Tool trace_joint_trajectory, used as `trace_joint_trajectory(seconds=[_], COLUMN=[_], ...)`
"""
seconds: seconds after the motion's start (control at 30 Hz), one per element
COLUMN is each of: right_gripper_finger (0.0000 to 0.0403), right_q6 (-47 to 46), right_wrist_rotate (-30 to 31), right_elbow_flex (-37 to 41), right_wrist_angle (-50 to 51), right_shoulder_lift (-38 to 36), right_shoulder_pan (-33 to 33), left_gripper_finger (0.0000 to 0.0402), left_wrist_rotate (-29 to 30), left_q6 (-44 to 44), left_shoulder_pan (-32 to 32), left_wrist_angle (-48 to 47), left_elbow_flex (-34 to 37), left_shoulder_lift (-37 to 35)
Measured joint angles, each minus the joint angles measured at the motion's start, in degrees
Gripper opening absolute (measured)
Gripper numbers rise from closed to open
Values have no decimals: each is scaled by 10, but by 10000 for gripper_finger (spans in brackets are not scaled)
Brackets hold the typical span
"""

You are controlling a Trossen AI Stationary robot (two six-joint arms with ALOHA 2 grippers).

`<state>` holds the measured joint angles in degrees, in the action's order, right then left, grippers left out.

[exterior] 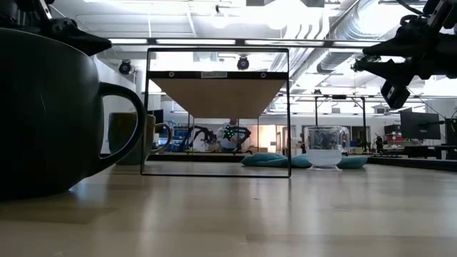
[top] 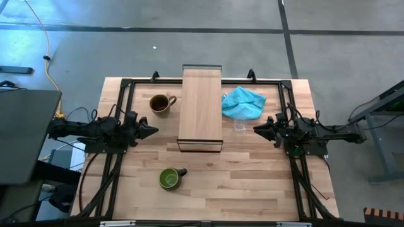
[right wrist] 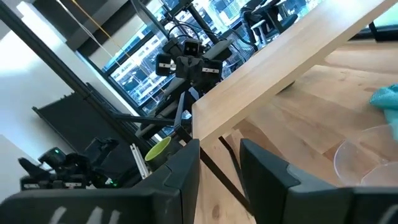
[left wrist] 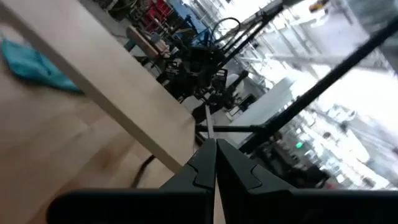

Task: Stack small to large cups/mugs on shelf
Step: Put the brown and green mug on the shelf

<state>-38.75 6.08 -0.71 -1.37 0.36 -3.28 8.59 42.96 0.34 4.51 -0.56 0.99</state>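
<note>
From above, the left gripper hung closed and empty beside the shelf, the right gripper parted and empty, near the glass. Nothing was stacked: brown mug and green mug sat on the table. At table level, the glass stood beside the cloth. In the right wrist view, it lay just beyond the fingers.

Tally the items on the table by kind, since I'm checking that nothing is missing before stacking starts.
Handled mugs: 2 (brown mug, green mug)
Clear glass cups: 1 (glass cup)
Cloths: 1 (turquoise cloth)
Shelves: 1 (wooden shelf)
Total: 5
</note>
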Motion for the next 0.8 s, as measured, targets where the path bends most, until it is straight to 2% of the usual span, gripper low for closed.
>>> trace_joint_trajectory(seconds=[0.1, 0.2, 0.4, 0.5, 0.67, 0.73, 0.8], right_gripper_finger=[106, 106, 106, 106, 106, 106, 106], right_q6=[-14, -14, 13, 9, 2, 2, 2], right_wrist_rotate=[-2, -5, -5, -5, -5, -5, -5], right_elbow_flex=[0, 0, 0, 0, 0, 0, 0], right_wrist_angle=[0, 1, 0, -1, -4, -5, -5], right_shoulder_lift=[0, 0, 0, 0, 0, 0, 0], right_shoulder_pan=[0, 0, 0, 0, 0, 0, 0], left_gripper_finger=[1, 0, 0, 0, 0, 0, 0], left_wrist_rotate=[-11, -58, -90, -56, 61, 90, 110], left_q6=[8, 7, -118, -199, -285, -304, -333], left_shoulder_pan=[0, 0, 0, 0, 0, 0, 0], left_wrist_angle=[9, 30, 6, -84, -318, -368, -374], left_elbow_flex=[-3, -11, -74, -135, -254, -292, -316], left_shoulder_lift=[0, 0, 0, 0, 20, 35, 51])
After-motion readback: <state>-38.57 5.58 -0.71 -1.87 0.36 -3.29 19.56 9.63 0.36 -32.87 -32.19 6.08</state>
